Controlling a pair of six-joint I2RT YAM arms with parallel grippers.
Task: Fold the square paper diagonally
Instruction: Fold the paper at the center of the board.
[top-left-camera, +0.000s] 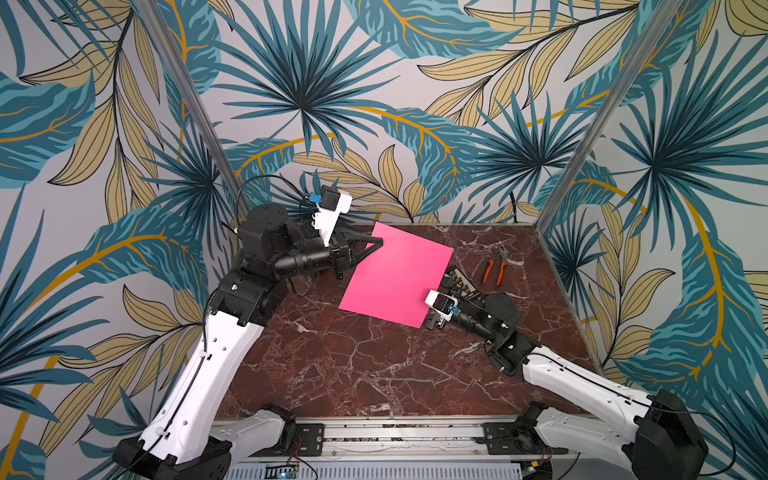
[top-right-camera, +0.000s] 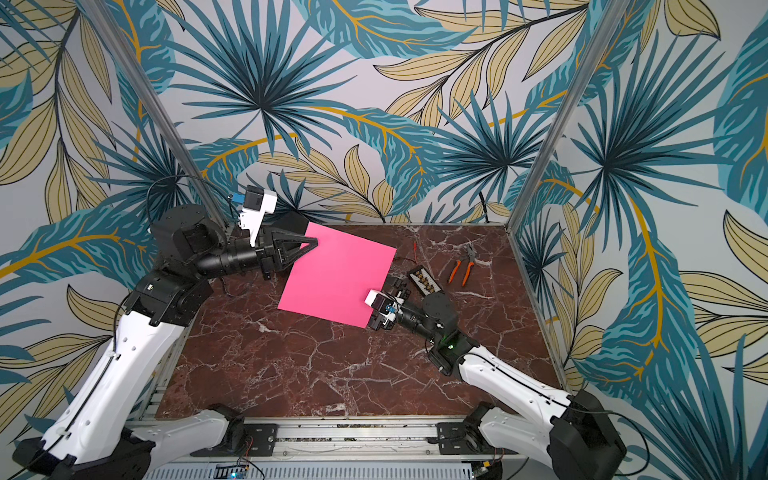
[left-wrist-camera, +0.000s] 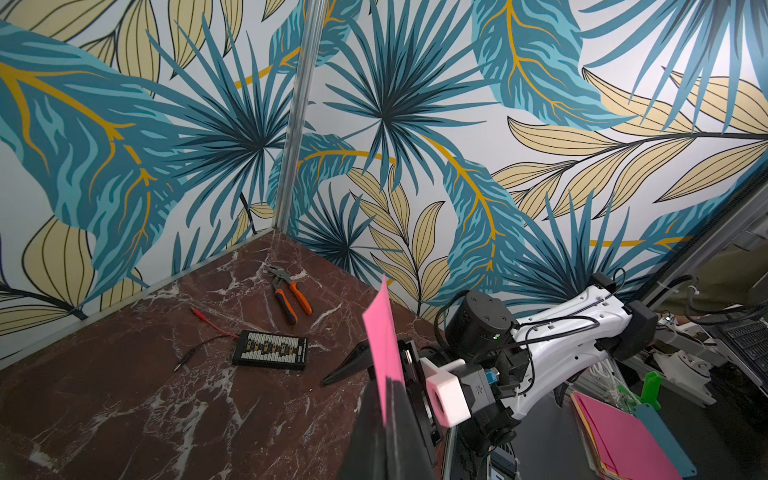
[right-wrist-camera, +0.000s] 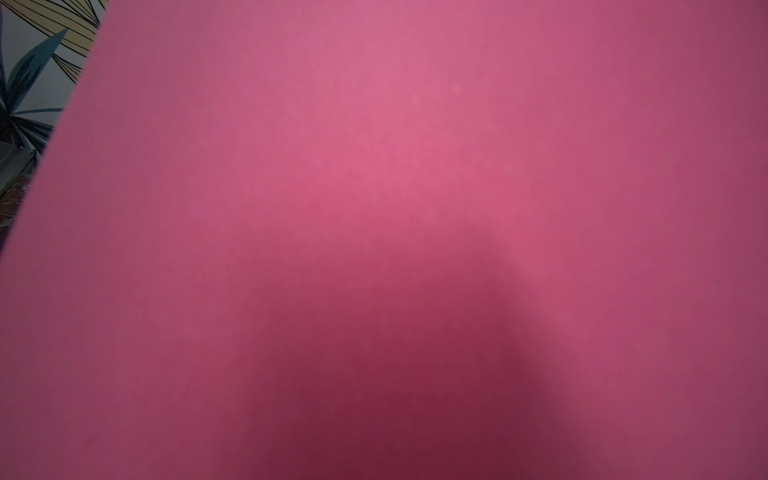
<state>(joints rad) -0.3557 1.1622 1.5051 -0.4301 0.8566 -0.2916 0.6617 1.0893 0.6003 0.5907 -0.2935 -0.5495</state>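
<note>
The square paper (top-left-camera: 395, 274), a plain bright pink sheet, hangs flat and tilted above the marble table (top-left-camera: 332, 365) in both top views. My left gripper (top-left-camera: 380, 241) is shut on its far left edge; in the left wrist view the black fingers (left-wrist-camera: 399, 419) pinch the sheet (left-wrist-camera: 380, 332) edge-on. My right gripper (top-left-camera: 417, 297) is at the paper's near right corner, open. One of its fingers (left-wrist-camera: 347, 368) shows on one side of the sheet and its body on the other. Pink paper (right-wrist-camera: 374, 166) fills the right wrist view and hides the jaws.
Orange-handled pliers (top-left-camera: 496, 266) lie at the back right. A black terminal board (left-wrist-camera: 270, 349) with red and black leads (left-wrist-camera: 208, 328) lies just behind the right gripper. Leaf-patterned walls close the back and both sides. A stack of coloured sheets (left-wrist-camera: 615, 432) sits off the table.
</note>
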